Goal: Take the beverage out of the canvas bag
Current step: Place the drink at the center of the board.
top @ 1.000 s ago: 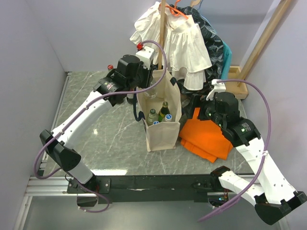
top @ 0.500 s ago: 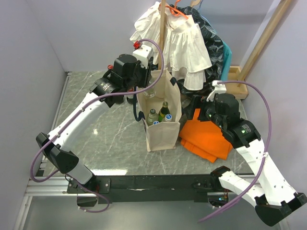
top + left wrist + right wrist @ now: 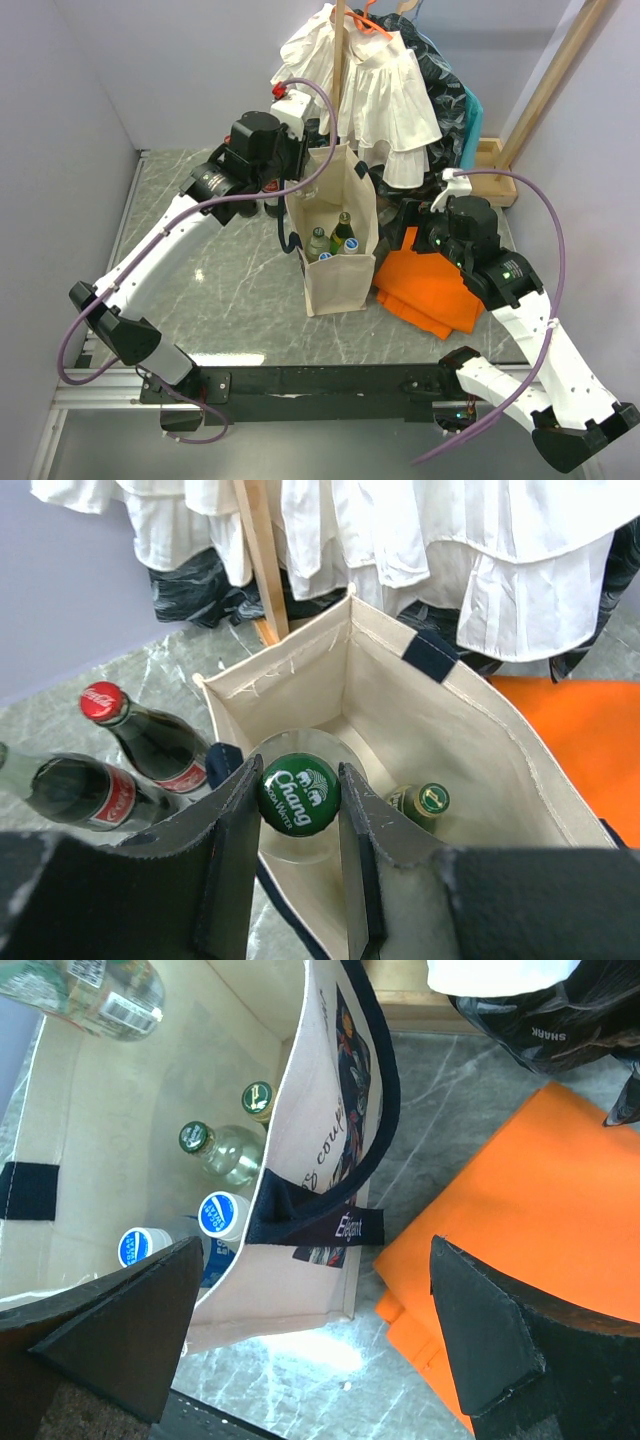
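A: Our left arm (image 3: 180, 235) has gone up a bit, over the canvas bag (image 3: 340, 275). White clothes (image 3: 385, 90) hang right behind it.

B: Our left wrist view: the left gripper (image 3: 297, 782) pinches the green-capped bottle (image 3: 298, 800), inside the bag walls. Two cola bottles (image 3: 150, 750) stand outside.

A: Our right wrist view: the right gripper (image 3: 310, 1330) gapes wide, holding nothing, over the bag's side, beside the orange cloth (image 3: 520, 1220).

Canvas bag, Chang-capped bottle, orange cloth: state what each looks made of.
Canvas bag: matte cream woven cloth, stitched hems, navy webbing handles. Chang-capped bottle: clear glossy body, likely glass; the green printed cap looks metal. Orange cloth: soft matte fabric, folded flat.
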Motion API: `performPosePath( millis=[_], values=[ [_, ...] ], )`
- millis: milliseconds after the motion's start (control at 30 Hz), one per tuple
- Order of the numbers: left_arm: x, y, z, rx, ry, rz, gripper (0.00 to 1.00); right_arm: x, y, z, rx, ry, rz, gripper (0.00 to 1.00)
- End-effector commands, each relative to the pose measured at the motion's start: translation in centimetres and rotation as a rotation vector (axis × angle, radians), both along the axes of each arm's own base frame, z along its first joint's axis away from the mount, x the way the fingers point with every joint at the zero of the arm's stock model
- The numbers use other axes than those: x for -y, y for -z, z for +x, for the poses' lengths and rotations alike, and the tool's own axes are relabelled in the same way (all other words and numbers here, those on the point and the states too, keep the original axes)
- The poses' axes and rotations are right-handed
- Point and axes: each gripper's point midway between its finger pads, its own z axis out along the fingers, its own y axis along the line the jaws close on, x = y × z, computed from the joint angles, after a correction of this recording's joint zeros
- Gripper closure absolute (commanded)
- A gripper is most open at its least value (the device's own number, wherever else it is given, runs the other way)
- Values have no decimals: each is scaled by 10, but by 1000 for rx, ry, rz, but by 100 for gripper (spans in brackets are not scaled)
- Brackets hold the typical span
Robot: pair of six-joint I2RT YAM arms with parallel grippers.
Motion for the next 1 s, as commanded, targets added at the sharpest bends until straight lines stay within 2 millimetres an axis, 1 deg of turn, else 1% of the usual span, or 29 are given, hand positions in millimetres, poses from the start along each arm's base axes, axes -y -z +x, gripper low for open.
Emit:
performPosePath(
  millis=[0, 300, 467, 633, 767, 867, 933, 967],
  values=[
    [-24, -129, -19, 301, -33, -206, 99, -1, -10, 2, 44, 1, 19, 0],
    [-43, -145, -27, 340, -81, -207, 99, -5, -13, 4, 46, -12, 28, 0],
    [-52, -149, -29, 356, -114, -203, 99, -8, -14, 4, 45, -21, 31, 0],
    [-68, -148, -30, 373, -178, -189, 99, -8, -12, 5, 42, -21, 28, 0],
    [-76, -148, -32, 377, -209, -186, 99, -8, -12, 5, 44, -21, 30, 0],
    [-85, -144, -30, 387, -244, -147, 99, -8, -10, 6, 38, -19, 29, 0],
    [-88, -138, -28, 378, -263, -139, 99, -8, -9, 5, 38, -20, 29, 0],
    [-92, -133, -24, 365, -286, -130, 99, -8, -8, 5, 38, -20, 28, 0]
  ],
)
